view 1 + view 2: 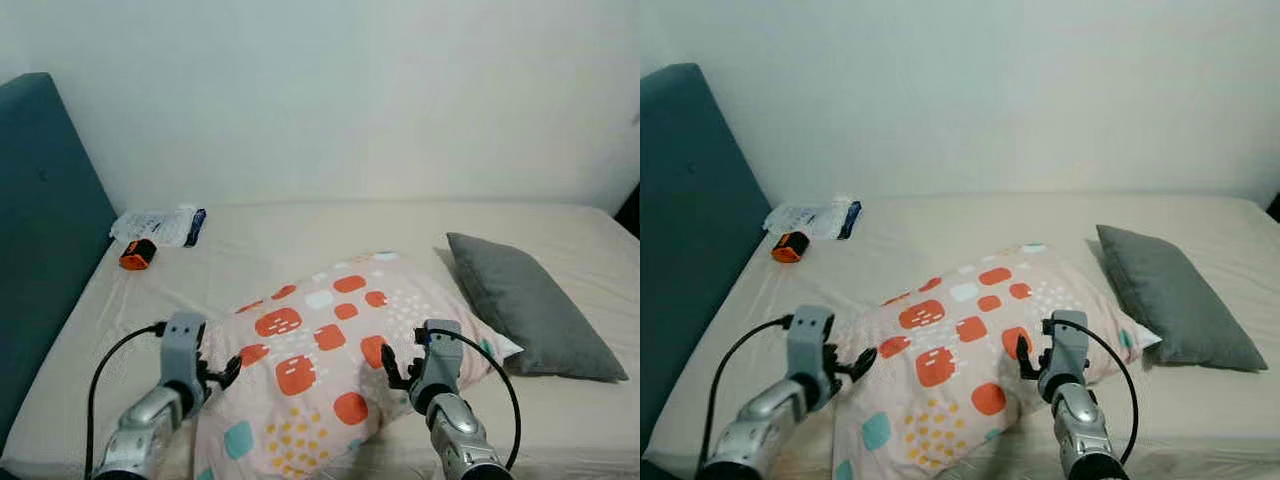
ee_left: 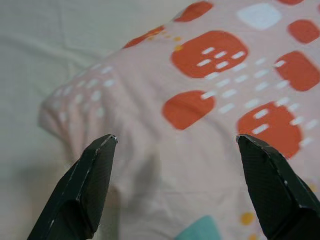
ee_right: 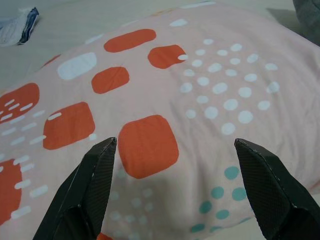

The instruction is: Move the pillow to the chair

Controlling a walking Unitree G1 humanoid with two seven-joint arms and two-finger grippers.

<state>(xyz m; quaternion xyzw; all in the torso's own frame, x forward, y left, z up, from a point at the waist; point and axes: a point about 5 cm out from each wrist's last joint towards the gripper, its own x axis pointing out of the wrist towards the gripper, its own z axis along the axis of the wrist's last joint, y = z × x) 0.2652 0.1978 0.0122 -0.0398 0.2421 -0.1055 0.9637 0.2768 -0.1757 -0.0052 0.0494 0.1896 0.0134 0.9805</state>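
Note:
A pink pillow (image 1: 330,350) with orange squares and white and teal dots lies on the bed's near side. My left gripper (image 1: 226,374) is at the pillow's left edge, open, its fingers (image 2: 82,190) spread wide just short of the pink cover (image 2: 200,125). My right gripper (image 1: 391,368) sits over the pillow's right part, open too, with its fingers (image 3: 87,192) straddling an orange square on the cover (image 3: 165,100). Neither pair of fingers pinches the fabric. No chair is in sight.
The cream bed sheet (image 1: 280,240) stretches to a white wall. A grey pillow (image 1: 535,305) lies at the right, touching the pink one's corner. A teal headboard (image 1: 45,230) stands at the left. A white packet (image 1: 160,225) and an orange-black item (image 1: 138,254) lie near it.

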